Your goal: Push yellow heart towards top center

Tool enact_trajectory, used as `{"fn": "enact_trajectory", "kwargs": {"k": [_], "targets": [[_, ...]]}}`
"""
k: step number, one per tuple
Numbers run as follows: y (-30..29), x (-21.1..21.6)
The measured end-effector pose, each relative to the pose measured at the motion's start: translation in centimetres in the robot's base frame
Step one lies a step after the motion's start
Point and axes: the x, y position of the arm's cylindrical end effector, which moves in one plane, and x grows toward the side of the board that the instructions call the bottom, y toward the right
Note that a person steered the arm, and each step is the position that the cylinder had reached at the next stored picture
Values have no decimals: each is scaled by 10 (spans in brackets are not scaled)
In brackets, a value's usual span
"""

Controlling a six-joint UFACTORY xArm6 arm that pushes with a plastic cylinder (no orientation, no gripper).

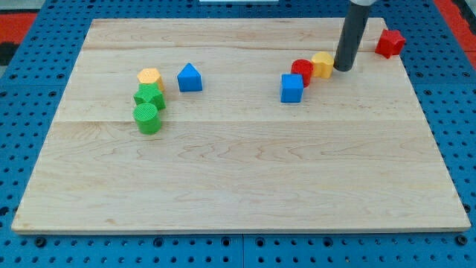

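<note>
Left of the frame's centre sit a green cylinder (147, 118) and green block (149, 97). Farther up, right of centre on the desk (238, 179), the yellow heart (323, 65) touches my tip (343, 68) on its right. No fingers here, nothing held. Best push leftward and slightly upward, skirting the red cylinder (302, 71).

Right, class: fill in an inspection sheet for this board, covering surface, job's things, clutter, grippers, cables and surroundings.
Surface: wooden board, flat.
Job's things: yellow heart near the view's top right, touching the red cylinder; my tip just at its right.
Clutter: blue cube; red block; blue block; yellow block; green block; green cylinder.
Grippers: nothing seen, rod only.
Cables: nothing seen.
Surroundings: blue perforated base.
</note>
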Motion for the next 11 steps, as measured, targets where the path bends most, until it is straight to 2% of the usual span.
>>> {"fn": "enact_trajectory", "kwargs": {"k": [1,2,4,9,11], "targets": [[-21,2],[-46,-13],[-56,-35],[-102,-45],[-170,-44]]}}
